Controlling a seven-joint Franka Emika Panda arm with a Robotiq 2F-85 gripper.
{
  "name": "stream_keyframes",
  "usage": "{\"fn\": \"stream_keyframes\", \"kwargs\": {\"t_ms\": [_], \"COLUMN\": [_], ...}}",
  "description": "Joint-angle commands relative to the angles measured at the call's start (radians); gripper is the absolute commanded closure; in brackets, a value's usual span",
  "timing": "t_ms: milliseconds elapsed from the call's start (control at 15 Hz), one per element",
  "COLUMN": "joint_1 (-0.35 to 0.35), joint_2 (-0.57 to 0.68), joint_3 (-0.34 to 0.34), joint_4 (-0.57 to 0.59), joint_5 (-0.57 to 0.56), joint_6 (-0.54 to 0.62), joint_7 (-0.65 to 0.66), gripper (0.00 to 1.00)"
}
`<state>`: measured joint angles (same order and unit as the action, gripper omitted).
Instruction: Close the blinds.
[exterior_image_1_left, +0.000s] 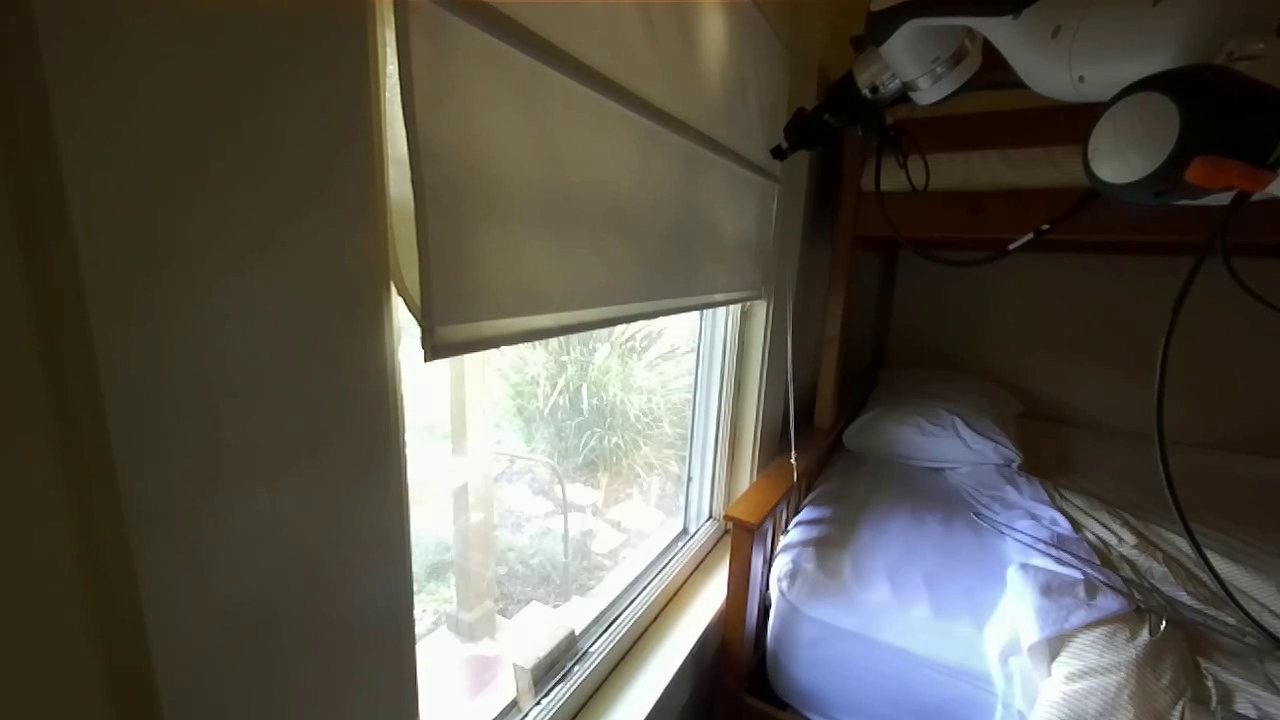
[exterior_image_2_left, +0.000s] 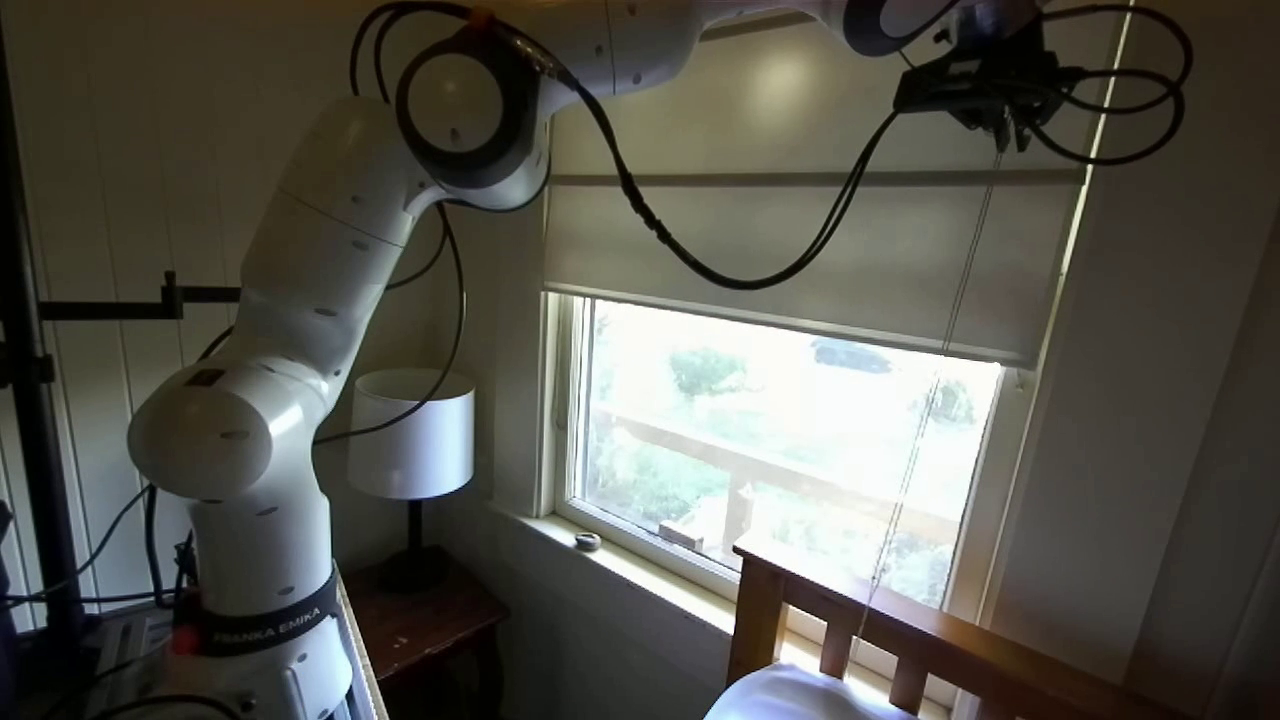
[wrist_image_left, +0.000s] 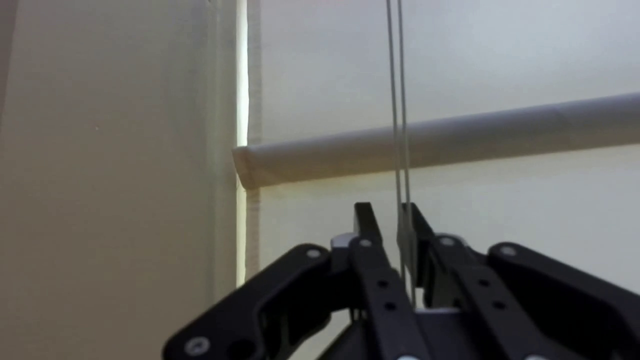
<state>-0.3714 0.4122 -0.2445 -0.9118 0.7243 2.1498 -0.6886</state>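
before the blinds (exterior_image_1_left: 600, 215) can come down, the pincer (wrist_image_left: 388, 210) needs a firm hold on the cords (wrist_image_left: 394, 105)

because the blinds hang only partway, over the upper part of the window (exterior_image_1_left: 620, 560) with its lower part bare beneath the hem (exterior_image_1_left: 590, 323), the job looks unfinished, and the step in hand seems to be catching the cords.

the pincer is up in front of the blinds; in an exterior view it shows just above the fold (exterior_image_2_left: 740, 181). in the wrist view its fingers (wrist_image_left: 367, 222) stand a little apart, not pressed together. the two cords run down close to the finger at that picture's right; whether they touch it or lie squarely in the gap, i can't tell. lower down they trail to the wooden bed end (exterior_image_1_left: 745, 600).

next, i'd say, comes centring both cords in the gap and squeezing; catching one alone might let it slip. after that, the move likely calls for a short pull to release, then a slow, even rise that pays cord out and lets the hem sink to the sill (exterior_image_1_left: 668, 640).
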Motion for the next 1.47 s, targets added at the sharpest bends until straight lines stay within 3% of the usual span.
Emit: {"fn": "stream_keyframes", "kwargs": {"t_ms": [0, 333, 667, 1000, 1400], "joint_1": [0.005, 0.03, 0.074, 0.151, 0.226], "joint_2": [0.0, -0.032, -0.174, -0.362, -0.572], "joint_3": [-0.011, -0.041, -0.015, -0.007, 0.064], "joint_4": [0.014, -0.006, -0.117, -0.322, -0.592], "joint_5": [-0.019, -0.103, -0.103, -0.147, -0.16], "joint_6": [-0.017, -0.045, -0.071, -0.082, -0.054], "joint_7": [0.046, 0.135, 0.107, 0.125, 0.117], "gripper": [1.0, 1.0, 1.0, 1.0, 1.0]}}
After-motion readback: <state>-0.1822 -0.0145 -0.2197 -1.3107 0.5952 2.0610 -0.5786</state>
